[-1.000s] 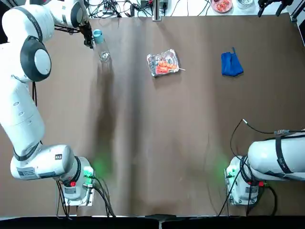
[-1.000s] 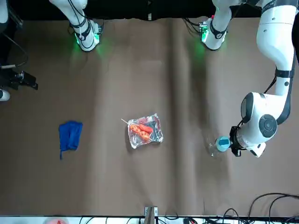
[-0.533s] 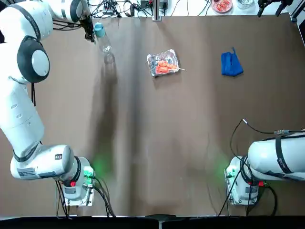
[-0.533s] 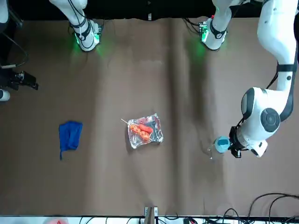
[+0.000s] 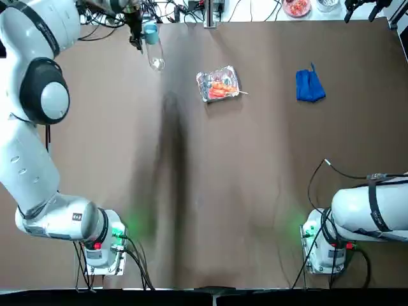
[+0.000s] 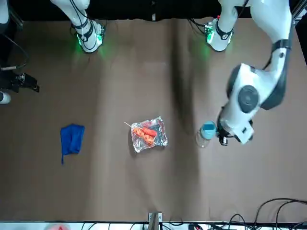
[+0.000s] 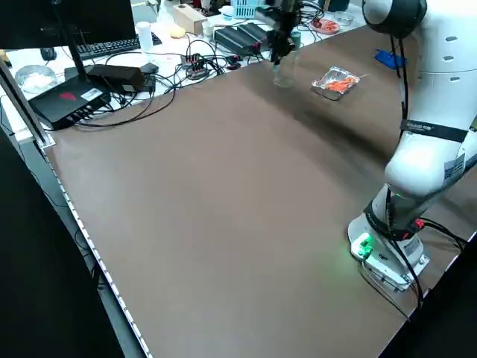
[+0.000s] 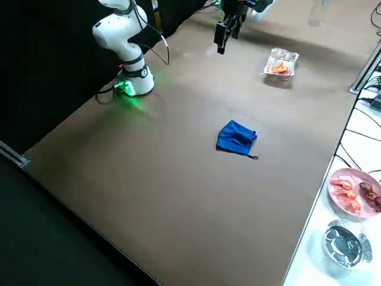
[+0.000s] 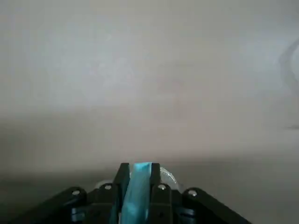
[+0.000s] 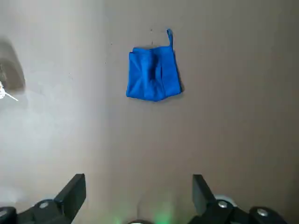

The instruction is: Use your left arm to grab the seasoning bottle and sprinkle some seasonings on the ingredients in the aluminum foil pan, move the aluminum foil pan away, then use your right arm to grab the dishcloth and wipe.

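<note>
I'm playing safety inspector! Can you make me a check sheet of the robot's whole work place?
Surface: brown tabletop, no spill seen.
Seasoning bottle: blue-capped, in the left gripper, left of the foil pan.
Foil pan: on the table, holding orange-red ingredients with a skewer.
Dishcloth: blue, bunched, right of the pan.
Right gripper: open, empty, parked above the table's right part.
Clutter on brown surface: nothing seen.
Cables: black tangle beyond the far edge; others by both arm bases.
Surroundings: pink plate of food, foil bowl, monitor, keyboard.
</note>
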{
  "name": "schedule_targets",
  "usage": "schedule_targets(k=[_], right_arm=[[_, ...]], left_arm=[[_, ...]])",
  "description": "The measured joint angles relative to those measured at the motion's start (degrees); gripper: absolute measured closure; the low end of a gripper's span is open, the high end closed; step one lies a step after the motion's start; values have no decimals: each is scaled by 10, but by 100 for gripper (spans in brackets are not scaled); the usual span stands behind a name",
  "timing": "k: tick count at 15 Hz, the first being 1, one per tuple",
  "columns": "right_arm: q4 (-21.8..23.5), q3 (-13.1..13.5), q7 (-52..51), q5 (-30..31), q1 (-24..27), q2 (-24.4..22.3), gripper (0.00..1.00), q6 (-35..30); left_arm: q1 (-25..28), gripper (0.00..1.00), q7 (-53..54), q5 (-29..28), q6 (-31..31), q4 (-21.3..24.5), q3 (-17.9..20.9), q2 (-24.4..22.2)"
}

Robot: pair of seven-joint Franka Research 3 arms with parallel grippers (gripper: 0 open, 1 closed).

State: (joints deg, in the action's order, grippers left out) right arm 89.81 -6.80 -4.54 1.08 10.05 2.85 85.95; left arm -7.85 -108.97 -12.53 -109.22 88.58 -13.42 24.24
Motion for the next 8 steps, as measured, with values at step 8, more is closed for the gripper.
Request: schedule_targets(k=[8], right_arm=[[0, 0, 0, 0, 0, 0, 0, 0]], left_arm=[[-248, 78, -163, -37, 68, -49, 143, 18]])
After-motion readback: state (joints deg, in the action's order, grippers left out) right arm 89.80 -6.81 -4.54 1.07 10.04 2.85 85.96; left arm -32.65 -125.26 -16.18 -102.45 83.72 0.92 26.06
